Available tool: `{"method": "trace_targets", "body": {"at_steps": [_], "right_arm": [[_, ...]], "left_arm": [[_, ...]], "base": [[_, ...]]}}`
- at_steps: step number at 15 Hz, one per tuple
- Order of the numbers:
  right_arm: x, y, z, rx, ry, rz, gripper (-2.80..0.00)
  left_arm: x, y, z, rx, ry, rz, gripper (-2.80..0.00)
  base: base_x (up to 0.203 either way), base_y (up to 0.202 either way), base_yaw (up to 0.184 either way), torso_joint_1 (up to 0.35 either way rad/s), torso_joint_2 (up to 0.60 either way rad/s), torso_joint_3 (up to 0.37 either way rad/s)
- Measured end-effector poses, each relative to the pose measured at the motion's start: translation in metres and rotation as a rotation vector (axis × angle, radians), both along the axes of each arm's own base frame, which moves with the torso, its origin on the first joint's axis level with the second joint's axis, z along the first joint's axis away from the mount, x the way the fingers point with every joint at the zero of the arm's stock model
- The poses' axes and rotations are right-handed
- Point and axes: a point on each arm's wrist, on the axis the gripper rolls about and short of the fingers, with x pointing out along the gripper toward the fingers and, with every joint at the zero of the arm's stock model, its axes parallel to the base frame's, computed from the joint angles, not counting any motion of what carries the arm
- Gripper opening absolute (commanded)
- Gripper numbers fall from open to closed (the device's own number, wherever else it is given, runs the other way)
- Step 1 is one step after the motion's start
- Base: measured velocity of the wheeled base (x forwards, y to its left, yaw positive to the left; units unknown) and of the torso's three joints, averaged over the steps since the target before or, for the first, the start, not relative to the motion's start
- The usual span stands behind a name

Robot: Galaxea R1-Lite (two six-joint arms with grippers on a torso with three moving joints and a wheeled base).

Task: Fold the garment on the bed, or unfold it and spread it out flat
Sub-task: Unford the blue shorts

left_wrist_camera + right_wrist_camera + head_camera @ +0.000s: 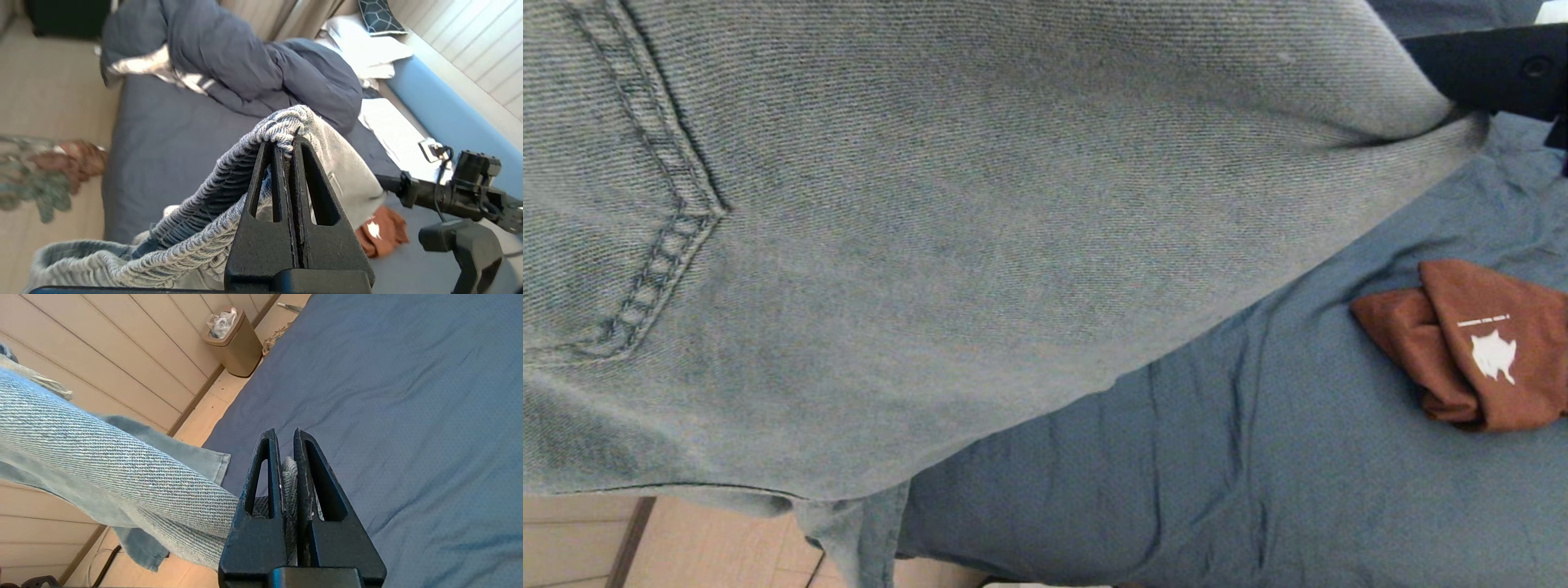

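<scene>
A light blue denim garment [1013, 245] hangs stretched in the air between both grippers, close to the head camera and filling most of that view; a stitched pocket corner shows at its left. My left gripper [286, 141] is shut on a thick seam edge of the garment [343, 163]. My right gripper [284, 435] is shut on a fold of the garment [102, 457], above the bed [408, 396]. The right arm [1503, 69] enters the head view at top right, where the denim bunches. The slate-blue bed [1298, 457] lies underneath. A trouser leg hangs past the bed edge.
A crumpled brown garment with a white print [1478, 343] lies on the bed to the right. A dark blue duvet [253, 65] is heaped at the far end, with white cloths [388, 126] beside it. Wooden floor [686, 547] and a bin [233, 343] flank the bed.
</scene>
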Motion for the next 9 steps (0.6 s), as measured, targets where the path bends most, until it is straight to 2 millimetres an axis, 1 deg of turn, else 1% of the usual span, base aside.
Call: {"method": "trace_targets", "body": {"at_steps": [3,5,7,8,9], "right_arm": [[0.002,0.002,-0.003,0.005,0.019,0.001,-2.80],[0.004,0.004,-0.002,0.033,0.041,0.002,-2.80],[0.008,0.008,-0.002,0.058,0.053,-0.007,-2.80],[0.012,0.011,-0.003,0.058,0.055,-0.017,-2.80],[0.020,0.013,-0.006,0.051,0.062,-0.042,-2.80]], "left_arm": [[-0.006,-0.005,0.007,-0.002,-0.022,0.030,-2.80],[-0.001,-0.010,0.013,0.005,-0.018,0.047,-2.80],[0.016,-0.017,0.018,0.014,0.020,0.036,-2.80],[0.028,-0.020,0.022,0.007,0.050,0.028,-2.80],[0.045,-0.024,0.025,-0.001,0.081,0.022,-2.80]], "base": [[0.000,0.000,0.000,0.000,0.00,0.000],[0.000,0.000,0.000,0.000,0.00,0.000],[0.000,0.000,0.000,0.000,0.00,0.000],[0.000,0.000,0.000,0.000,0.00,0.000],[0.000,0.000,0.000,0.000,0.00,0.000]]}}
